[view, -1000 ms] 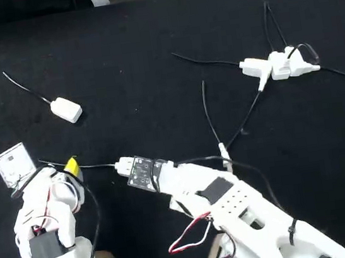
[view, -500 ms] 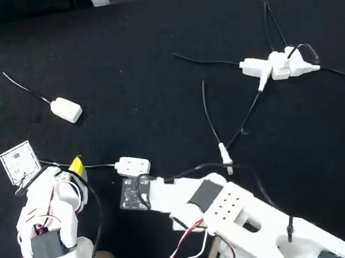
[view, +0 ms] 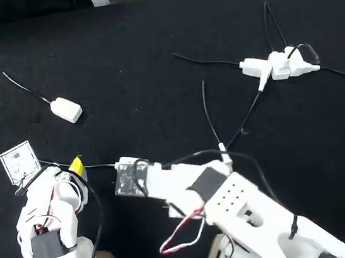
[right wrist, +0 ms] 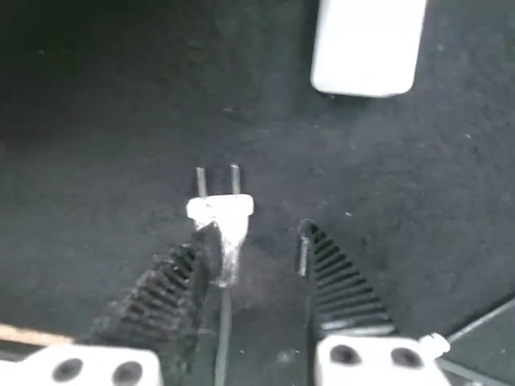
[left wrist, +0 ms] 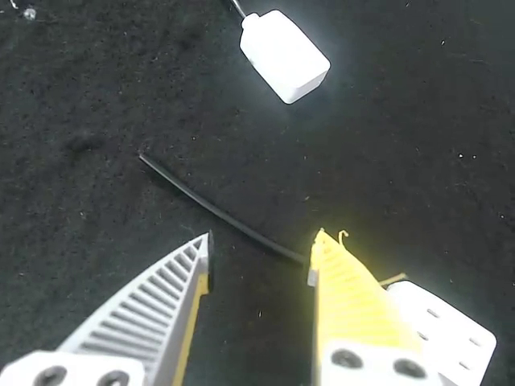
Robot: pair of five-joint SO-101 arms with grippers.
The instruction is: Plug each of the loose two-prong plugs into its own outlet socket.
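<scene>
Desk (view: 150, 55): in the high view it was black and carried every item.
Socket block (view: 66, 109): lay at the left of the desk, well apart from both arms, with a thin black tail running up and away from it.
Socket cluster (view: 278, 64): sat at the far right, white, with several black cords meeting at it.
Small white plug (view: 225, 154): lay on its cord just beside the right arm.
Left pincer (view: 64, 167): sat near the front left, yellow finger up, close to a white square tag (view: 19, 163).
Right pincer (view: 127, 173): sat low over the desk in the middle front, pointing toward the left arm.

Left pincer (left wrist: 257, 249): in the left wrist view its jaws stood apart with nothing between them.
Black cable (left wrist: 217, 213): crossed the desk just ahead of the fingertips, one end lying free.
Socket block (left wrist: 283, 55): lay farther off, beyond the cable.
Second white block (left wrist: 442, 330): lay just beside the yellow finger.

Right pincer (right wrist: 253, 241): in the right wrist view it was spread open.
Two-prong plug (right wrist: 219, 213): lay against one finger, a gap left to the other, its prongs aimed past the left of a white block (right wrist: 368, 44) ahead and apart from it.
</scene>
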